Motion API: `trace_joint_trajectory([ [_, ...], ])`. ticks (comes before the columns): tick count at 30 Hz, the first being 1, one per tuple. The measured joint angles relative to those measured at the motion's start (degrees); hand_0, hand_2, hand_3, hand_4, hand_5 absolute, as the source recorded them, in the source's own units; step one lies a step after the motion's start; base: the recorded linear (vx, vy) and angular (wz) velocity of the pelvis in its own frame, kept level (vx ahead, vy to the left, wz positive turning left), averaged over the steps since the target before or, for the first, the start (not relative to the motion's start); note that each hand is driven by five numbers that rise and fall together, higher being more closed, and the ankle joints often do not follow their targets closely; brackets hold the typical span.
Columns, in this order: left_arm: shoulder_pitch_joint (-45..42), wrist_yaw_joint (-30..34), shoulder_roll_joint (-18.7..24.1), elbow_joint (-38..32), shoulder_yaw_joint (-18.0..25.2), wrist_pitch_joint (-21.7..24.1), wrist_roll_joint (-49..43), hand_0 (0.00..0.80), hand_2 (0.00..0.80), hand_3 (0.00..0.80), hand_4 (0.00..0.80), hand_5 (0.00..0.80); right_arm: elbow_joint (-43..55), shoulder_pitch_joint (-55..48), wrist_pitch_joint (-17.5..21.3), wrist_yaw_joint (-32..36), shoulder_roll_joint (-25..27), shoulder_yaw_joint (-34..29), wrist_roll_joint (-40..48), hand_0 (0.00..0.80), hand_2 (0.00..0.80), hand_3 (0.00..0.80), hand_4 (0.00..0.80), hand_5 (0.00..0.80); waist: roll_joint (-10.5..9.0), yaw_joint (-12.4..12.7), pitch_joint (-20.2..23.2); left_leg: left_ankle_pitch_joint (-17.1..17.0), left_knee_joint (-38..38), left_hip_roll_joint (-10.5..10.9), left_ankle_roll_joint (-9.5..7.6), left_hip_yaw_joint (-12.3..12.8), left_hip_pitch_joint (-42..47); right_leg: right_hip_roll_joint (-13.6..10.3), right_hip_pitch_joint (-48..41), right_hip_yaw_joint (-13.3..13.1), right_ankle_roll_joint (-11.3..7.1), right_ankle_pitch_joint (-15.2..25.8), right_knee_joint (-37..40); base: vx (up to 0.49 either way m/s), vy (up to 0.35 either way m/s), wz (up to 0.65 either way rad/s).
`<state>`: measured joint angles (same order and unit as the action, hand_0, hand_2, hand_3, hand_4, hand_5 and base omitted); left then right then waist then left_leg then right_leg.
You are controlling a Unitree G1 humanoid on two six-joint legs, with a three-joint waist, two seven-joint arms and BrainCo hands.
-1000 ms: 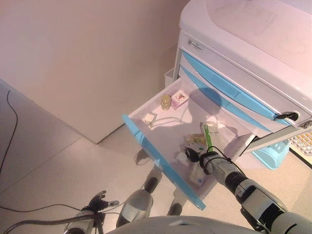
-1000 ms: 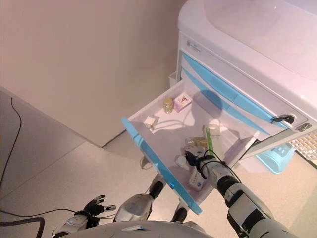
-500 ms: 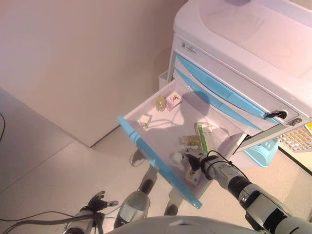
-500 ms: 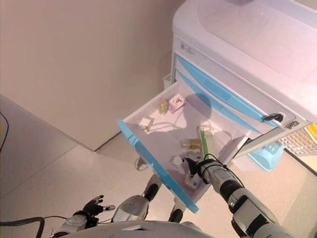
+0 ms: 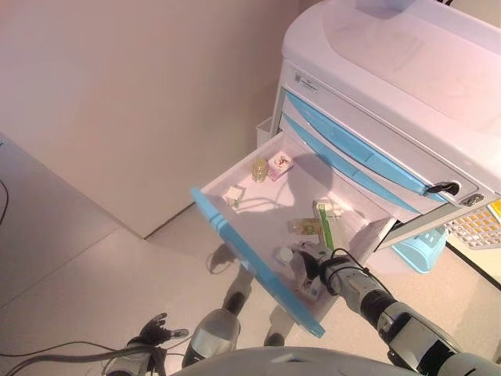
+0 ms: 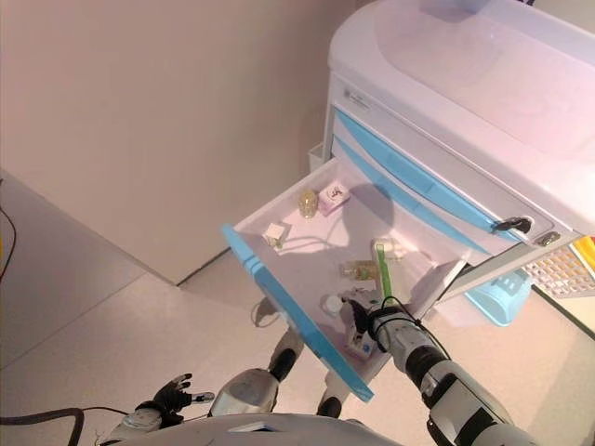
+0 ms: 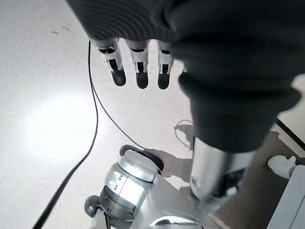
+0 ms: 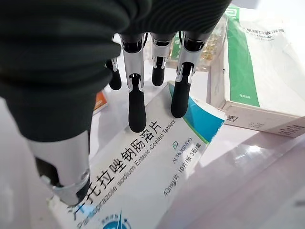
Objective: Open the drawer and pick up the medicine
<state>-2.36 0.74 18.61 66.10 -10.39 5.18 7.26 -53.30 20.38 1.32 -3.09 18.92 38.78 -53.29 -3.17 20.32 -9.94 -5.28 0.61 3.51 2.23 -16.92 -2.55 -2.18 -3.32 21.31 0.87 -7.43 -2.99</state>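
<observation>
The white drawer with a blue front [image 5: 235,233] stands pulled out of the cart. My right hand [image 5: 316,263] reaches into its near right end. In the right wrist view its fingers [image 8: 136,107] are straight and rest on top of a white-and-blue medicine box [image 8: 157,162]. The thumb [image 8: 66,183] sits at the box's near edge. This box lies against the drawer front [image 5: 312,288]. A green-and-white box [image 8: 257,71] and a pack of yellow capsules [image 5: 304,227] lie just beyond it. My left hand [image 5: 153,332] hangs low by the floor, fingers relaxed.
At the drawer's far end are a small yellow bottle [image 5: 260,168], a pink box [image 5: 279,165] and a small white box [image 5: 234,194]. Shut blue-fronted drawers [image 5: 352,153] sit above. A pale blue basket [image 5: 423,252] stands on the floor to the right of the cart.
The camera has shifted a little. My right hand has moved slightly toward the drawer front and down onto the white-and-blue box. My left hand has stayed low.
</observation>
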Motion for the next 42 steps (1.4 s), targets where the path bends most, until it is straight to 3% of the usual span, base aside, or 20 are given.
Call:
trace_joint_trajectory([
  [7, -0.92, -0.30, -0.15, -0.03, -0.08, 0.07, 0.02, 0.000, 0.000, 0.000, 0.000, 0.000, -0.71, -0.01, -1.08, -2.11, 0.02, -0.90, 2.89, 0.000, 0.000, 0.000, 0.000, 0.000, 2.17, -0.21, 0.73, 0.00, 0.00, 0.36, 0.00, -0.38, -0.12, -0.02, -0.04, 0.33, -0.02, 0.00, 0.11, 0.001, 0.018, 0.02],
  [15, -1.64, -0.36, -0.50, -0.04, -0.09, 0.07, 0.05, 0.000, 0.000, 0.000, 0.000, 0.000, -0.20, 0.05, -2.55, -1.60, -0.09, -3.09, 10.51, 0.000, 0.000, 0.000, 0.000, 0.000, 2.60, -0.15, 0.55, 0.00, 0.00, 0.44, 0.00, -0.77, -0.33, -0.15, -0.18, 1.01, -0.02, -0.01, 0.34, 0.008, 0.020, 0.04],
  [28, -1.79, -0.40, -1.37, -0.08, -0.09, 0.08, 0.11, 0.000, 0.000, 0.000, 0.000, 0.000, 0.66, 1.06, -2.85, -0.09, 0.05, -3.08, 11.25, 0.000, 0.000, 0.000, 0.000, 0.000, 2.95, -0.15, 0.34, -0.01, -0.01, 0.42, 0.00, -0.80, -0.75, -0.10, 0.00, 1.24, -0.03, -0.01, 0.45, 0.000, 0.000, 0.00],
  [42, -1.83, -0.45, -1.45, -0.13, 0.01, 0.25, 0.10, 0.000, 0.000, 0.000, 0.000, 0.000, 5.20, 1.88, 1.57, 3.45, 0.11, 1.45, 6.94, 0.000, 0.000, 0.000, 0.000, 0.000, 2.71, 0.03, -0.27, -0.01, 0.00, 0.38, 0.00, -0.78, -1.14, 0.03, -0.08, 1.53, -0.04, 0.02, 1.44, 0.000, 0.000, 0.00],
])
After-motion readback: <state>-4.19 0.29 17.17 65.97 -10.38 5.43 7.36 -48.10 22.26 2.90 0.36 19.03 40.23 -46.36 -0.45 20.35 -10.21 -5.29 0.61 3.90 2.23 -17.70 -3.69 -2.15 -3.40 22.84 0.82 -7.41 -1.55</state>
